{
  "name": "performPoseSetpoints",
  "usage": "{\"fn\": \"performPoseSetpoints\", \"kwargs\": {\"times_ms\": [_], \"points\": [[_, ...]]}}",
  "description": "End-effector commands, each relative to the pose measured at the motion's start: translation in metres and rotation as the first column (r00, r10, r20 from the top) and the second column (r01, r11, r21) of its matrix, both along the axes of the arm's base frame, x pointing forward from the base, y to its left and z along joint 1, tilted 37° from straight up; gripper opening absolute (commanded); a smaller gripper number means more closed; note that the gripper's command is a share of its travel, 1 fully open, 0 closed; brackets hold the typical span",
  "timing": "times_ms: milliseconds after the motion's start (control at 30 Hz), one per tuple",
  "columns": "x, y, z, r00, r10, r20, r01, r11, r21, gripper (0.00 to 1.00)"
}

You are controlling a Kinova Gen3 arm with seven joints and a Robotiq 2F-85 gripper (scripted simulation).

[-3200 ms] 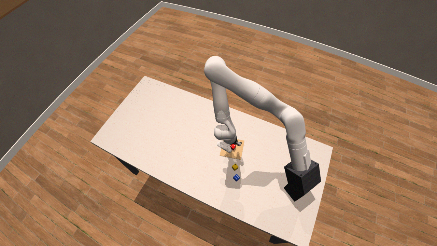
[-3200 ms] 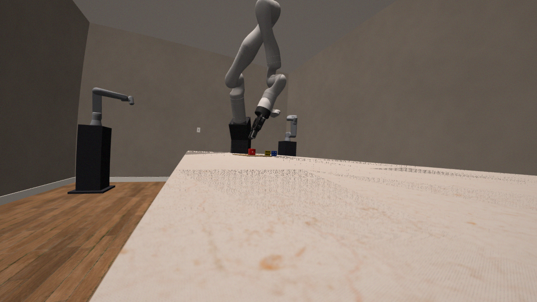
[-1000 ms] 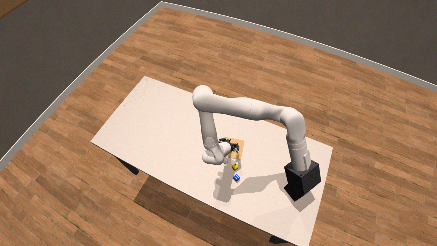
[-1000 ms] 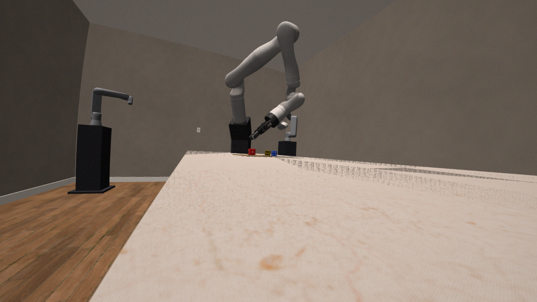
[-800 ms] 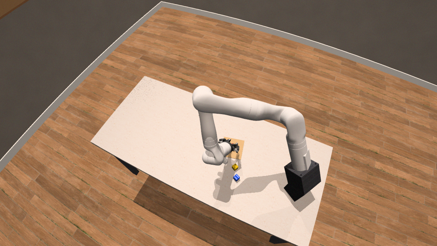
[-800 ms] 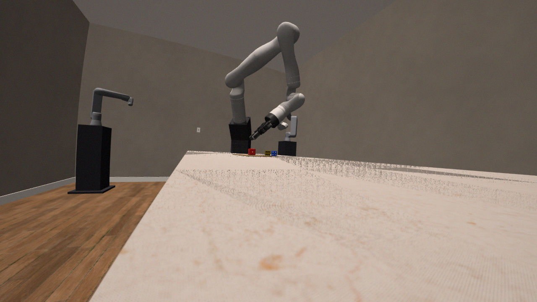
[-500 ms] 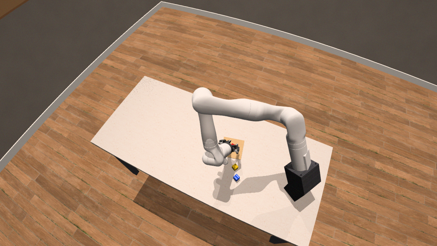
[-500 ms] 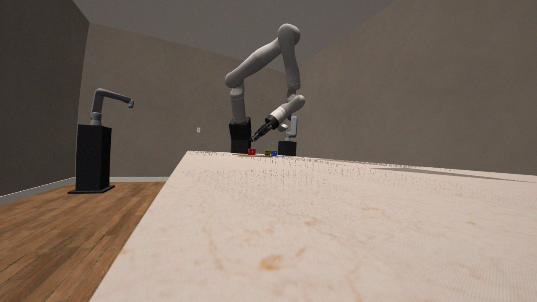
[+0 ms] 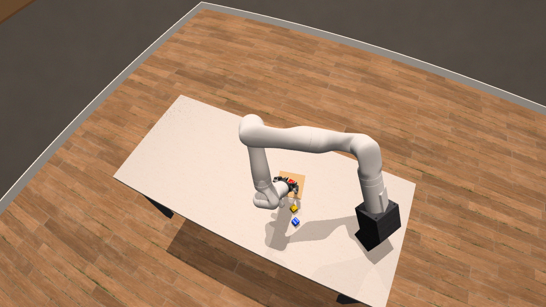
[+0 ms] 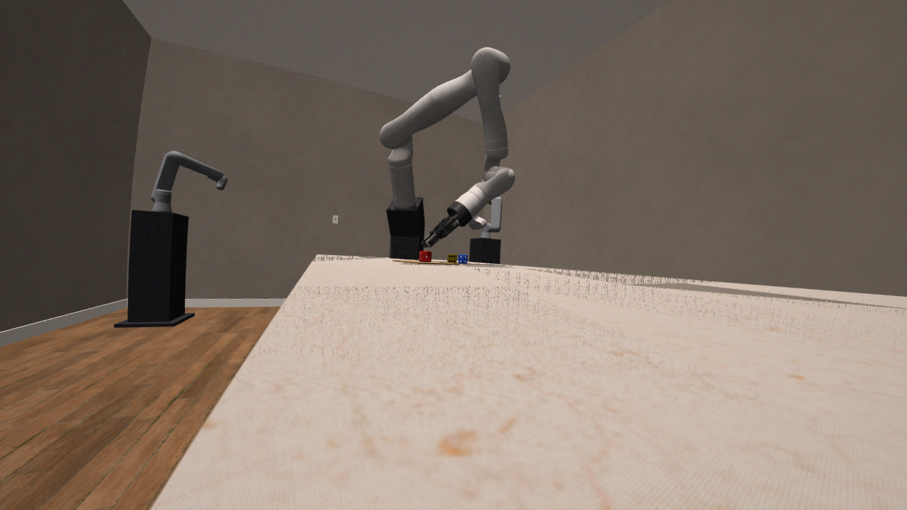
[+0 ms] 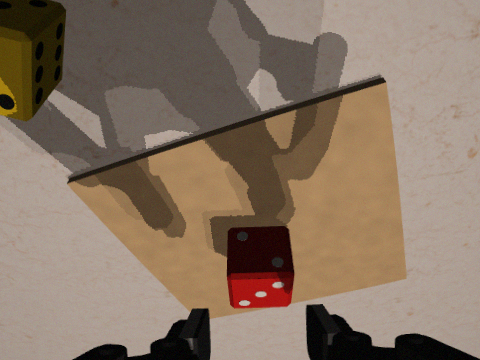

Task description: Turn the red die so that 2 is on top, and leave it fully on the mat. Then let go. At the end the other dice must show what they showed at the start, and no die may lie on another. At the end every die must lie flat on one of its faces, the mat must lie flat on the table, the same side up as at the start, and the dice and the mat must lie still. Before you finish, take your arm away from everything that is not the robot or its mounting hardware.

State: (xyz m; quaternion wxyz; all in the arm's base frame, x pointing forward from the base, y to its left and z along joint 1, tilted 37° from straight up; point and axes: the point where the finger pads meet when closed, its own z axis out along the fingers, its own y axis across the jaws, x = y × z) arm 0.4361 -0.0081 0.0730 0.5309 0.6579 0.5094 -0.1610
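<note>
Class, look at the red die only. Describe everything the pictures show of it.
The red die is a glossy cube with rounded corners. It lies flat on the tan mat, near the mat's middle. In the wrist view one shaded face shows two dark pips and the lit face towards the camera shows three white ones. The end effector hangs open before it, fingers apart, not touching it. Only the mat touches it.

Yellow die (image 11: 28, 60) cut by wrist view's left edge

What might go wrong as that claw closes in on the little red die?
The small red die sits near the middle of the thin tan mat, but a nudge from the half-open gripper might push it off. One of the fingers might also catch and shift the mat. The yellow die nearby looks less exposed.
</note>
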Motion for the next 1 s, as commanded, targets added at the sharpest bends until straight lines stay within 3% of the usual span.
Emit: {"fn": "performPoseSetpoints", "kwargs": {"times_ms": [0,967], "points": [[0.006,-0.004,-0.007,1.000,-0.001,0.004,0.001,1.000,-0.002,0.46],[0.019,-0.011,-0.027,1.000,-0.001,0.004,0.001,1.000,-0.002,0.46]]}}
